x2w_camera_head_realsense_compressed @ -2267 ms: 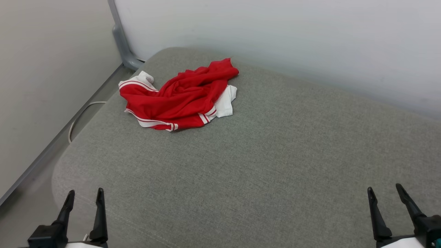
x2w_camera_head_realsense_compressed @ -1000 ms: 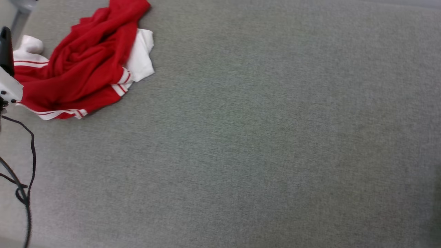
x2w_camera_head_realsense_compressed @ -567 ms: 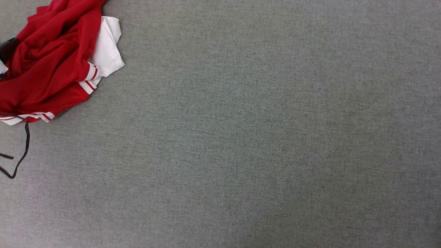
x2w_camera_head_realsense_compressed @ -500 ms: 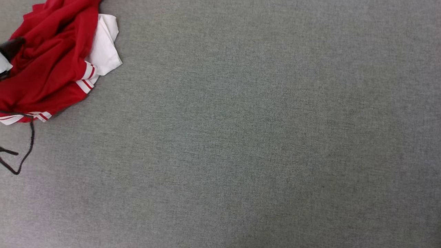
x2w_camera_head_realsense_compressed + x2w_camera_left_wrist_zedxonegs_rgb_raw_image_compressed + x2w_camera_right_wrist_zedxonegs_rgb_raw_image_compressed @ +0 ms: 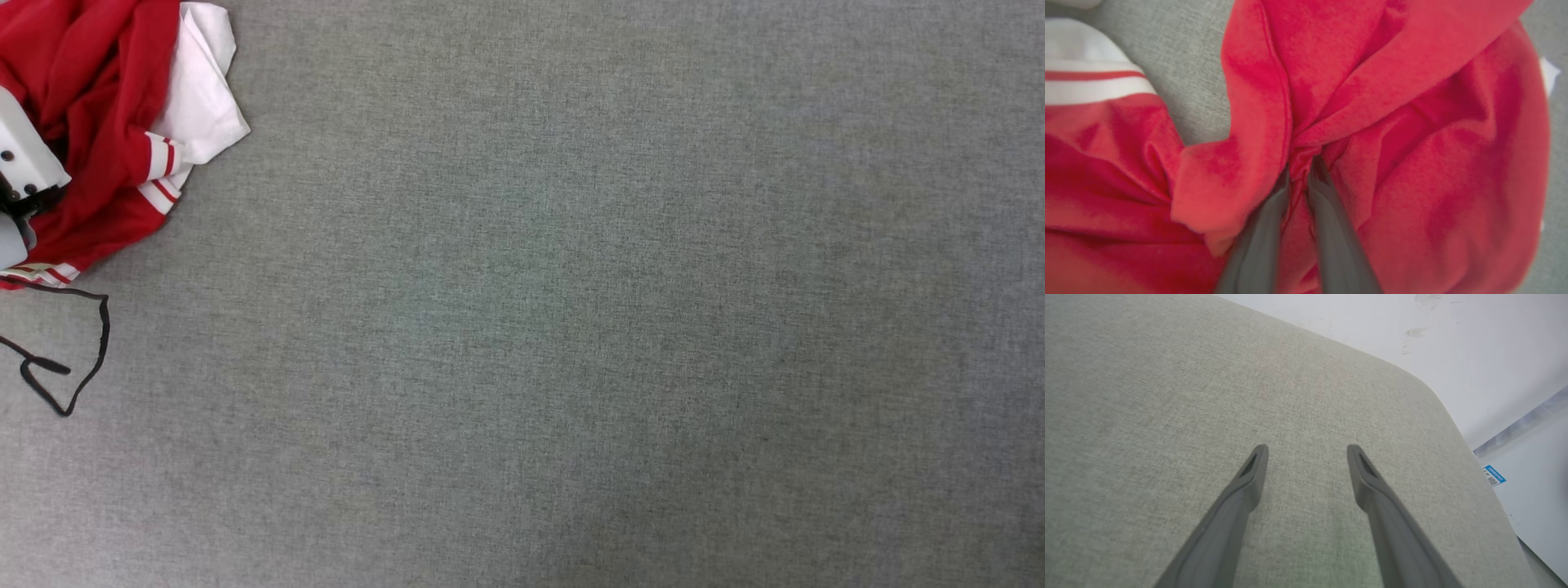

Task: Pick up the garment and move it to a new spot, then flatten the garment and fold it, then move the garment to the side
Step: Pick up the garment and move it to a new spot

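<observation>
My left pincer (image 5: 1299, 175) is pinched nearly closed on a gathered fold of the shirt (image 5: 1412, 163), with red cloth bunched between the two fingers. I take this to be the grasp that opens the first step, picking the shirt up to carry it to a new spot. My right pincer (image 5: 1307, 451) stands wide open and holds nothing. It hovers over a bare part of the grey cushion (image 5: 1147, 396), well apart from the shirt.

The next move, as I judge it, calls for a slow, straight lift so the loose cloth follows without slipping out of so thin a pinch. After that comes a carry toward the open middle of the cushion, where there is room to spread it. I hold only one fold, so the rest will likely hang and drag. A thin black cable (image 5: 102, 327) loops near the hem, and I would keep it out of the cloth.

The shirt lies crumpled in a heap at the left of the cushion, in the upper left corner of my head view. It is soft red jersey, with deep creases running in toward my fingers. A white sleeve (image 5: 200, 106) sticks out on its right, with red-and-white striped trim (image 5: 159, 175) beside it. No lettering shows. Beyond the cushion's rounded far edge stands a pale wall (image 5: 1412, 318).
</observation>
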Controlling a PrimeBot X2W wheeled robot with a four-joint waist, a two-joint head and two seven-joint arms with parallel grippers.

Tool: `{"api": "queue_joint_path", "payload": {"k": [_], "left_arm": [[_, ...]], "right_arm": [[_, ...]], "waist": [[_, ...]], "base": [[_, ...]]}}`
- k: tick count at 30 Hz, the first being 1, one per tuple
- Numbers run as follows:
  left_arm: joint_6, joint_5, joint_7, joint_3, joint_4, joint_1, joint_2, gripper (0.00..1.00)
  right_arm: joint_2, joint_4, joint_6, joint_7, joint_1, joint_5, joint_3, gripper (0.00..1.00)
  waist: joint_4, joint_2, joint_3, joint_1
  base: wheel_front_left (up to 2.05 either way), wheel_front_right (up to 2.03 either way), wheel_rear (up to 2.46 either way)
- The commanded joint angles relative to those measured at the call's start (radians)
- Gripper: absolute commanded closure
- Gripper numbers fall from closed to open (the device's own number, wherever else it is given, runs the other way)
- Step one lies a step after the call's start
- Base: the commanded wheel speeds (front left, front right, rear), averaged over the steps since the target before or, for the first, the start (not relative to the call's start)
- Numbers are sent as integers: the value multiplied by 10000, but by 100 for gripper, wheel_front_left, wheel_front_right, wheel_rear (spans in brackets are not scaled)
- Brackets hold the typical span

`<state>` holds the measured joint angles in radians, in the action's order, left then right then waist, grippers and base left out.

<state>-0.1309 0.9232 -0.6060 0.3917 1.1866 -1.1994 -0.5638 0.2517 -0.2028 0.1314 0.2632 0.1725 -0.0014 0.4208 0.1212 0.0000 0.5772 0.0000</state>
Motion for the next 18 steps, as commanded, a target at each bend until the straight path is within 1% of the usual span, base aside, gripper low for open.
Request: {"api": "queue_joint_path", "payload": {"k": [1,5,9,13,18], "left_arm": [[5,-45,-212,267,99,520,302,100],[5,23,85,418,-227,584,197,100],[-10,-42,626,792,-1026,523,-38,100],[-7,-154,832,1432,-1893,484,-597,100],[4,-184,1026,2165,-2961,193,-1179,100]], "right_arm": [[-69,-84,-14,26,-42,-84,-15,0],[-173,-103,-14,26,-122,-105,-66,0],[-249,105,-14,26,-358,-108,-273,0],[-440,431,-14,26,-741,-46,-443,0],[-639,1003,-14,26,-1082,-37,-719,0]], "waist": [[-22,0,-8,0],[15,0,-80,0],[66,0,-323,0],[-36,0,-759,0],[-379,0,-1485,0]], "base": [[0,0,0],[0,0,0],[0,0,0],[0,0,0],[0,0,0]]}}
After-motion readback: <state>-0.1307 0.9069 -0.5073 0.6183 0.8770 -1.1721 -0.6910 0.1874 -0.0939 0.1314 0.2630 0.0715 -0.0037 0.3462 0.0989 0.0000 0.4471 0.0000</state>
